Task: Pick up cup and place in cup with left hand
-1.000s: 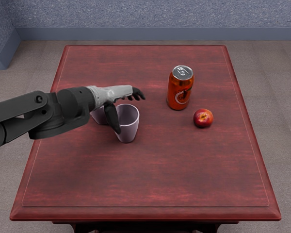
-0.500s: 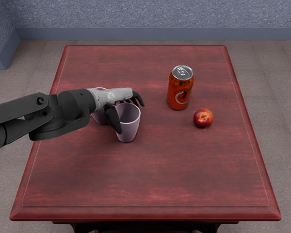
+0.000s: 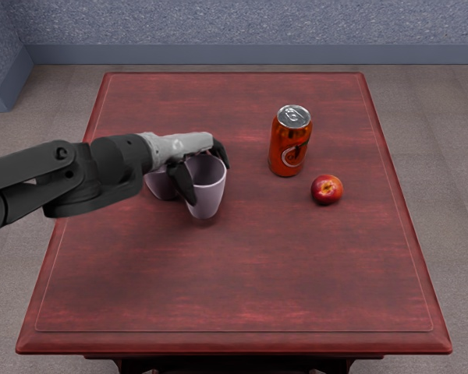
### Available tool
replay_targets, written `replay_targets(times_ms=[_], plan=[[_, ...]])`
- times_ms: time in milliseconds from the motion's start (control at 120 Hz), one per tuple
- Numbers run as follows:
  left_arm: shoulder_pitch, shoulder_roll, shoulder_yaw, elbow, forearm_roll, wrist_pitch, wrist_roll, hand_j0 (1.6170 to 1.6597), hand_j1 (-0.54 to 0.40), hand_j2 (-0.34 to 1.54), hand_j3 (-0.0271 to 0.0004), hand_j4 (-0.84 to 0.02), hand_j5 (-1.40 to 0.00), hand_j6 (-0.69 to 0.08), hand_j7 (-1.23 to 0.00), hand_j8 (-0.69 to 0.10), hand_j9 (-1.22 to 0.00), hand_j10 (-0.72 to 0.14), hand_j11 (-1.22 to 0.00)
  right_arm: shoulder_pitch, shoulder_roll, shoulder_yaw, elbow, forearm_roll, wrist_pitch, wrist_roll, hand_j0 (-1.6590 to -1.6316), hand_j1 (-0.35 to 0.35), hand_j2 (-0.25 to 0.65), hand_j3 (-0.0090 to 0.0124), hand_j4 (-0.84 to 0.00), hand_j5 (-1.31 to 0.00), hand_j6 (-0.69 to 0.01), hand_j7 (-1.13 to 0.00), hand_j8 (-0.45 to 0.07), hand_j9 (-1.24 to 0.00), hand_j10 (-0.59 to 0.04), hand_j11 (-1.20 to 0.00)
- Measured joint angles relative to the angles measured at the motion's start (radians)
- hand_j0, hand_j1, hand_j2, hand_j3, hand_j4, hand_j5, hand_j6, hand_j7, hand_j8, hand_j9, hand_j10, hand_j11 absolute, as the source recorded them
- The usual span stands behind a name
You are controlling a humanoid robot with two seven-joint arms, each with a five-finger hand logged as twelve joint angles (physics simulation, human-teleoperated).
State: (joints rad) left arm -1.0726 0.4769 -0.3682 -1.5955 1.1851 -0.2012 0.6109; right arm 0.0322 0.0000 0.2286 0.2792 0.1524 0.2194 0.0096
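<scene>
And here are the curled dark fingers (image 3: pixel 221 154), pinching the smooth, pale lilac, tapered cup (image 3: pixel 205 201) with the thumb on its near left side! That's the left hand (image 3: pixel 179 146), grey-white across the back, reaching in above it. The held cup is mouth up, its pale inner wall showing; whether its base touches the wood, I can't tell.

Just left of it, partly under the hand, cup number 2, lilac as well (image 3: pixel 161 185), its inside hidden. Out right and farther back, an upright orange-red metal drinks can (image 3: pixel 287 152) with a silver top; right again, a round red-and-yellow fruit (image 3: pixel 326 192).

All around the held cup spreads the glossy red-brown wooden table (image 3: pixel 242 273); beyond, grey-brown floor (image 3: pixel 429 117) and a speckled blue-grey wall (image 3: pixel 249 23).
</scene>
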Motion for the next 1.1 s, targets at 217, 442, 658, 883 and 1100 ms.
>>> replay_targets(times_ms=[217, 442, 658, 883, 1100], plan=[[-0.078, 0.012, -0.012, 0.000, -0.008, 0.001, 0.000, 1.6558, -0.090, 0.07, 0.0000, -0.431, -0.60, -0.324, -0.59, -0.331, -0.59, -0.436, -0.59, 0.000, 0.000, 0.000, 0.000, 0.000, 0.000, 0.000, -1.6581, -0.349, 0.000, 0.0000, 0.000, 0.00, 0.000, 0.00, 0.000, 0.00, 0.000, 0.00], [-0.088, 0.045, -0.082, 0.002, -0.021, 0.008, 0.000, 1.6556, -0.077, 0.04, 0.0000, -0.438, -0.60, -0.333, -0.59, -0.347, -0.59, -0.440, -0.59, 0.000, 0.000, 0.000, 0.000, 0.000, 0.000, 0.000, -1.6581, -0.349, 0.000, 0.0000, 0.000, 0.00, 0.000, 0.00, 0.000, 0.00, 0.000, 0.00], [-0.124, 0.098, -0.134, 0.002, -0.063, 0.004, 0.000, 1.6559, -0.099, 0.07, 0.0000, -0.443, -0.60, -0.324, -0.59, -0.339, -0.59, -0.444, -0.59, 0.000, 0.000, 0.000, 0.000, 0.000, 0.000, 0.000, -1.6581, -0.349, 0.000, 0.0000, 0.000, 0.00, 0.001, 0.00, 0.000, 0.00, 0.000, 0.00], [-0.122, 0.164, -0.141, 0.002, -0.100, -0.002, 0.000, 1.6562, -0.137, 0.11, 0.0000, -0.410, -0.62, -0.298, -0.59, -0.316, -0.60, -0.441, -0.60, 0.000, 0.000, 0.000, 0.000, 0.000, 0.000, 0.000, -1.6581, -0.349, 0.000, 0.0000, 0.000, 0.00, 0.000, 0.00, 0.000, 0.00, 0.000, 0.00], [-0.112, 0.195, -0.141, 0.000, -0.140, -0.027, 0.000, 1.6558, -0.180, 0.15, 0.0000, -0.373, -0.61, -0.255, -0.60, -0.278, -0.60, -0.437, -0.60, 0.000, 0.000, 0.000, 0.000, 0.000, 0.000, 0.000, -1.6581, -0.349, 0.000, 0.0000, 0.000, 0.00, 0.001, 0.00, 0.000, 0.00, 0.000, 0.00]])
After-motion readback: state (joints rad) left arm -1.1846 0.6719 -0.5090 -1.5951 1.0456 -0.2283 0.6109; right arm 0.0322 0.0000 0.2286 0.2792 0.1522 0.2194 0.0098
